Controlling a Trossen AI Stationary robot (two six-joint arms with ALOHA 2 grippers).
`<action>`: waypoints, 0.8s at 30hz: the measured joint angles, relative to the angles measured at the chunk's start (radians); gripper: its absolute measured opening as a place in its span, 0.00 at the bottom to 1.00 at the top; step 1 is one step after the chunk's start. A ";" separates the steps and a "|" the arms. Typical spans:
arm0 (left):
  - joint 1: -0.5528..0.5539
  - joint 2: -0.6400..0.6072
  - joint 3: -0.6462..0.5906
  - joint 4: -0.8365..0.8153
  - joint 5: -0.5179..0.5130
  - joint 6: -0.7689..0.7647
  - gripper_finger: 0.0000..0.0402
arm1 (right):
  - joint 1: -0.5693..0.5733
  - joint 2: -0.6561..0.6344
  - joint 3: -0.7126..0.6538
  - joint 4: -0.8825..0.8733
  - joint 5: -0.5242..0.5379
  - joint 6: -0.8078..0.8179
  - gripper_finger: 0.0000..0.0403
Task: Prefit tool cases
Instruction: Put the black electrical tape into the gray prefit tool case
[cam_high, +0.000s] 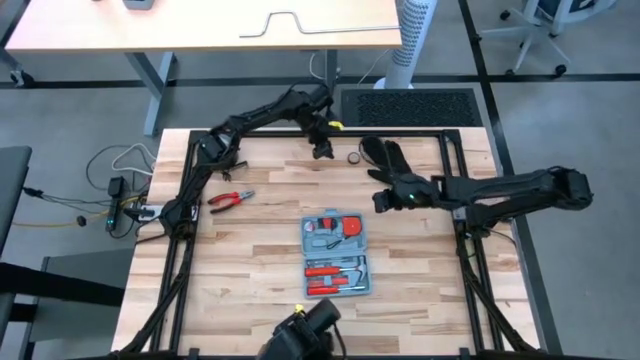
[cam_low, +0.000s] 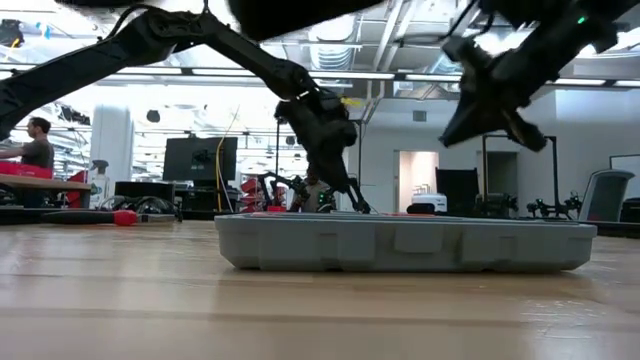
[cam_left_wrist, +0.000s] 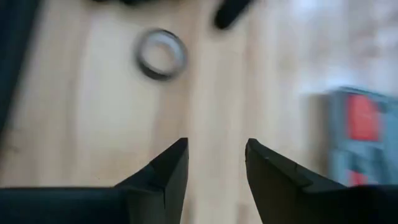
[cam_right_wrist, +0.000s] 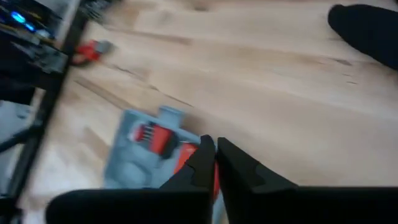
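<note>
The tool case lies open and flat on the wooden table, blue-grey with red tools in its recesses; the low view shows its side wall. My left gripper hangs open near the table's far edge, above bare wood, with nothing between its fingers. My right gripper hovers to the right of and beyond the case, shut and empty. The case also appears in the right wrist view and at the edge of the left wrist view.
Red-handled pliers lie left of the case. A dark tape roll and a black glove lie at the far side, between the two grippers. Black frame rails run along the table's edges.
</note>
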 joint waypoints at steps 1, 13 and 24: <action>0.006 -0.004 0.001 -0.026 0.034 -0.001 0.37 | -0.027 0.020 0.003 -0.001 -0.031 -0.021 0.04; 0.074 -0.020 0.001 -0.298 0.214 0.077 0.19 | -0.380 0.334 0.230 0.002 -0.329 -0.420 0.01; 0.002 -0.194 0.002 -0.086 -0.088 0.002 0.01 | -0.579 0.566 0.404 0.000 -0.440 -0.571 0.00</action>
